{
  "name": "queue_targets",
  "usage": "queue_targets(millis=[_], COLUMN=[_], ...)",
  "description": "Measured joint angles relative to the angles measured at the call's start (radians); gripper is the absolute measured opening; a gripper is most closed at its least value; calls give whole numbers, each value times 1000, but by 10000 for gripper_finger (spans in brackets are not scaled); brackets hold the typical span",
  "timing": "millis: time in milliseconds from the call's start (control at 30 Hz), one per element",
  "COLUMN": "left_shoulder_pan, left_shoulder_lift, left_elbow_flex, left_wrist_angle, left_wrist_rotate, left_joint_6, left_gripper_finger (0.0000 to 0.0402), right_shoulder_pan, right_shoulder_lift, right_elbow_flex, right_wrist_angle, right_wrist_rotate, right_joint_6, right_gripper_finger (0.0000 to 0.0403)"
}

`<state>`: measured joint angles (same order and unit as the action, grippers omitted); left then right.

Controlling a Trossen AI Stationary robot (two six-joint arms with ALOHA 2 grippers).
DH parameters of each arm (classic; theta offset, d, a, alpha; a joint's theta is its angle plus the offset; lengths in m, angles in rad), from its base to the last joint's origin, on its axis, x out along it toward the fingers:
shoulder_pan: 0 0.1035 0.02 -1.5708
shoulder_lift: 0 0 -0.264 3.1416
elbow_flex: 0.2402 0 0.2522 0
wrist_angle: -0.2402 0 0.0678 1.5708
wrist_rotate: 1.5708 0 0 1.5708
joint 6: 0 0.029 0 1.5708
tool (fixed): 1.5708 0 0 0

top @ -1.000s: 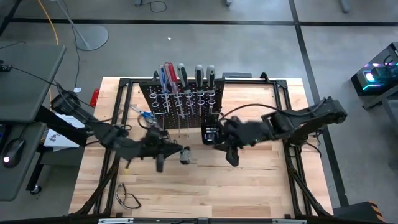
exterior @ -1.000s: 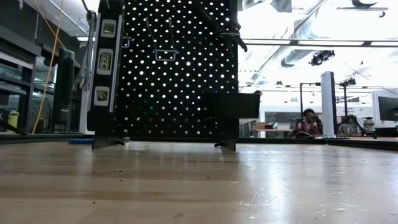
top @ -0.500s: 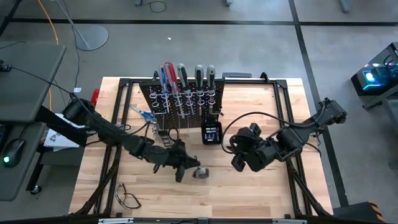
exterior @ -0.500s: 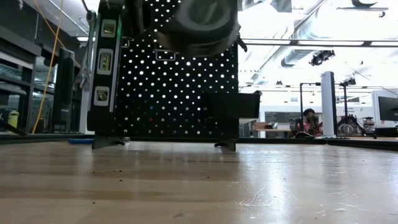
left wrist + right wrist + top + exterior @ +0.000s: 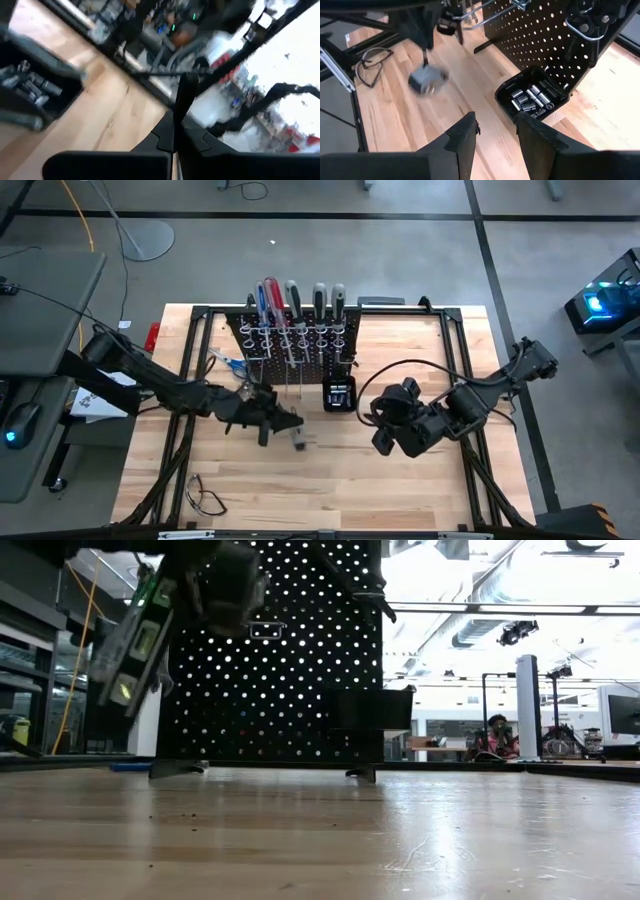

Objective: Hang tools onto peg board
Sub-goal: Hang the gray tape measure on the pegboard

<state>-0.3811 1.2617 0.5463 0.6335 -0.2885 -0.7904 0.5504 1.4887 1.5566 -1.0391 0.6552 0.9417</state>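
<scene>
The peg board (image 5: 293, 352) stands upright at the back middle of the wooden desk (image 5: 400, 480), with red, blue and dark-handled screwdrivers (image 5: 290, 305) hanging in its row of rings and a small black box (image 5: 339, 393) of metal bits at its foot. The left claw (image 5: 285, 425) hangs above the desk just in front of the board with its fingers together on a thin rod, at the end of which a blurred grey tool (image 5: 299, 439) shows. The right claw (image 5: 385, 430) waits just to the right of the box with its fingers (image 5: 462, 137) apart and nothing between them, while clear safety glasses (image 5: 205, 497) lie near the front left corner.
</scene>
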Motion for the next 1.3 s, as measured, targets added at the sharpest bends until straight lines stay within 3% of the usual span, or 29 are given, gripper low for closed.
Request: queue_targets(millis=[133,267,700,867,1300], left_shoulder_pan=[-2,-2,23,26,90], left_shoulder_lift=[13,16,16,16,16], left_elbow_flex=[41,59,65,80,80], left_wrist_angle=[-77,-173,-233,-244,-283], left_wrist_rotate=[25,-62,-141,-139,-69], left_joint_6=[13,-4,-54,14,17], left_gripper_finger=[0,0,0,0,0], right_shoulder_pan=[-1,-1,-1,-7,-7], right_shoulder_lift=[0,0,0,0,0], right_elbow_flex=[0,0,0,0,0], right_wrist_angle=[7,11,13,14,41], right_wrist_rotate=[0,1,34,34,34], right_joint_6=[1,28,46,55,56], right_gripper_finger=[133,133,133,133,133])
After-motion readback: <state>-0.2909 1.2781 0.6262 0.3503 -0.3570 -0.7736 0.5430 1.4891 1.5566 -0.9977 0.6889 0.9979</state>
